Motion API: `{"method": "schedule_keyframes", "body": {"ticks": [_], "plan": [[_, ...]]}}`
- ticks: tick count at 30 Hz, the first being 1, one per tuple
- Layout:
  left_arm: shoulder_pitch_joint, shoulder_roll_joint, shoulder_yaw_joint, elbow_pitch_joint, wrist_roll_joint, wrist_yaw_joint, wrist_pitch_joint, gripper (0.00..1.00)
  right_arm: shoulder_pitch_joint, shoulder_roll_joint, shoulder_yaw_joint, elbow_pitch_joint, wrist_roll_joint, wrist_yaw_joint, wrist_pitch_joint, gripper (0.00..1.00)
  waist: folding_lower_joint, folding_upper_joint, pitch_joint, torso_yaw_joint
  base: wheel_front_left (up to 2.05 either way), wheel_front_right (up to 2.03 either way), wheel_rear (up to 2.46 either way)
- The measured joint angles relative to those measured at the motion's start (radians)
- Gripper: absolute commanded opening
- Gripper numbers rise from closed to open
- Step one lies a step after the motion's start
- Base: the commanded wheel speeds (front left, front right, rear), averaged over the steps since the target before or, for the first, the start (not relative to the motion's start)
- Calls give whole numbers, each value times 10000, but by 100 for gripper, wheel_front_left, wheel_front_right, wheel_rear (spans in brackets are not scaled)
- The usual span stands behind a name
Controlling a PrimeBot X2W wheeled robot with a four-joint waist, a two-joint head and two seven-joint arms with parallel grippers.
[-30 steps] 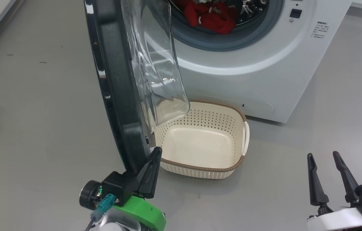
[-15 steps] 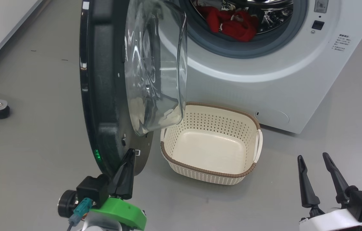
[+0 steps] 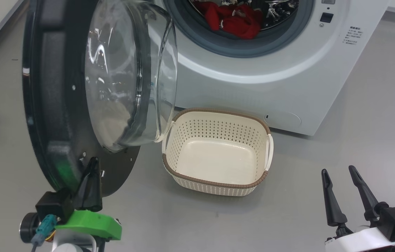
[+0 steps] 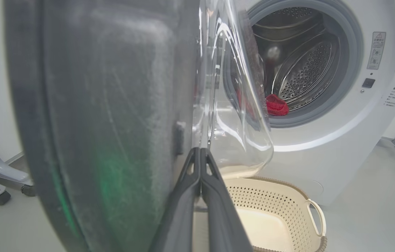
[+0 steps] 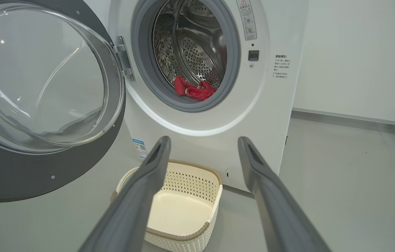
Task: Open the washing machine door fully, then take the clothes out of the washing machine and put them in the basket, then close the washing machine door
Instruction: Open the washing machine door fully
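Head view, and the door point(image 3: 54, 105) stands swung well out from the washing machine point(image 3: 288, 80) — its inner face and glass bulge are turned toward the basket point(image 3: 215, 183). The left gripper point(image 3: 94, 161) has its fingers pinched together on nothing, tips set against the door's dark inner face near the bottom edge. It looks like a push rather than a grasp. The right gripper point(image 3: 338, 170) hangs low, off to the basket's right, fingers spread apart and bare. So the opening step looks close to finished, perhaps with a little swing left in it. The rest is all to come — the clothes point(image 3: 234, 21), bright red, lie heaped at the front of the drum point(image 3: 278, 8). The basket sits bare on the floor point(image 3: 323, 147) just in front of the machine, below the opening. The door has yet to be shut.
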Motion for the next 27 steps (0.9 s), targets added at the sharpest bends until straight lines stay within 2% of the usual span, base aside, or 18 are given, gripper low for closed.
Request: {"method": "schedule_keyframes", "body": {"ticks": [13,27], "plan": [[-174,50,1590,531,-2,2,-44,0,-203,-40,-151,-148,0,0,0,100,0,0,464,-512,0,0,0],[-1211,117,3035,1356,25,4,-213,0,-440,-334,-309,-282,0,0,0,100,0,0,998,-674,0,0,0]]}}
